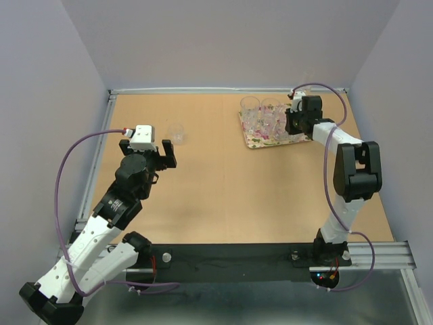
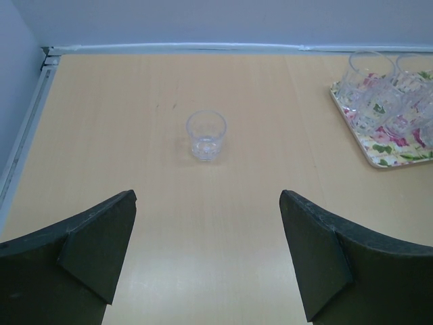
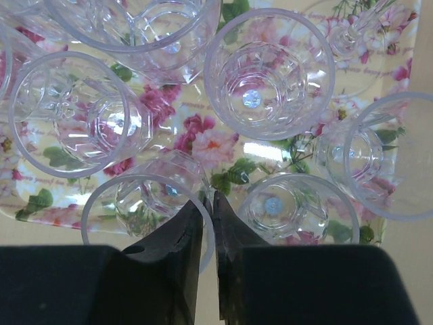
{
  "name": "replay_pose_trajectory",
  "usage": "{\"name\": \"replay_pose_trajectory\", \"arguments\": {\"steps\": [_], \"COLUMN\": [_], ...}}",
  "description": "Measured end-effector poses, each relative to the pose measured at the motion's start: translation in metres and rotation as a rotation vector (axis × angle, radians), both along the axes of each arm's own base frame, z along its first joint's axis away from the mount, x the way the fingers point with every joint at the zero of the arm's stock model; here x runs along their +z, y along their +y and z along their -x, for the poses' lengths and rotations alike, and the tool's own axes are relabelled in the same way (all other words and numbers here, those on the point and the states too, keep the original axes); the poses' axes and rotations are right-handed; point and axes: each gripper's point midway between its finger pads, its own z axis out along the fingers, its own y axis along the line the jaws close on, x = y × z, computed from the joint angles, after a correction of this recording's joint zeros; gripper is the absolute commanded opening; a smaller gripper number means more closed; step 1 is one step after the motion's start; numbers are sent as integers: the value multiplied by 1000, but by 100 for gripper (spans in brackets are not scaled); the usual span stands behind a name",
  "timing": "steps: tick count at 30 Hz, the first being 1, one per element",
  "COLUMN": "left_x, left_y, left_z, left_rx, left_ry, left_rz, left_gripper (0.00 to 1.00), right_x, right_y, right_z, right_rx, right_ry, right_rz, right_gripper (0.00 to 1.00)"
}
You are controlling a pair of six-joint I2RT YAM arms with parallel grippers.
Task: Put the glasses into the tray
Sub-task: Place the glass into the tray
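top: lone glass [image 1: 177,133] on table [image 1: 223,196], well apart from tray [image 1: 252,141] | left wrist: left gripper [image 2: 206,200] spread wide, empty; a skewed approach may tip it | right wrist: right gripper [image 3: 211,203] pinches held glass [image 3: 135,203] rim over crowded tray; release may jostle neighbours [image 3: 269,74]

Bright, even, soft-shadowed light; frames sharp, with small glints on glass.

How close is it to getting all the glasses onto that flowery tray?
Nearly finished. Most glasses already stand on the tray. The right gripper pinches the rim of a near-edge glass there, seemingly setting it down. One lone glass is left on the table, ahead of the open left gripper.
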Motion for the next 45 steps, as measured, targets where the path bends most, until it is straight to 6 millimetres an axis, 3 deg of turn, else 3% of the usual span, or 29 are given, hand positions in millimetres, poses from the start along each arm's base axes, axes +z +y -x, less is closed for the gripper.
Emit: {"name": "replay_pose_trajectory", "arguments": {"steps": [13,20,33,34,35,37,45], "left_x": [0,0,0,0,0,0,-9], "left_y": [0,0,1,1,1,1,-2], "left_z": [0,0,0,0,0,0,-2], "left_rx": [1,1,3,3,3,2,-8], "left_ry": [0,1,0,0,0,-1,18], "left_rz": [-1,-1,0,0,0,1,-9], "left_gripper": [99,99,99,99,99,99,99], "right_x": [-6,-2,70,83,88,101,144], "right_y": [0,2,7,9,10,15,36], "right_z": [-6,-6,-2,0,3,16,79], "right_rx": [1,8,39,58,69,109,278], "right_ry": [0,-6,-153,-182,-194,-222,-333], "right_rz": [3,-6,-28,-30,-31,-40,-82], "right_gripper": [39,40,40,40,44,49,53]}}
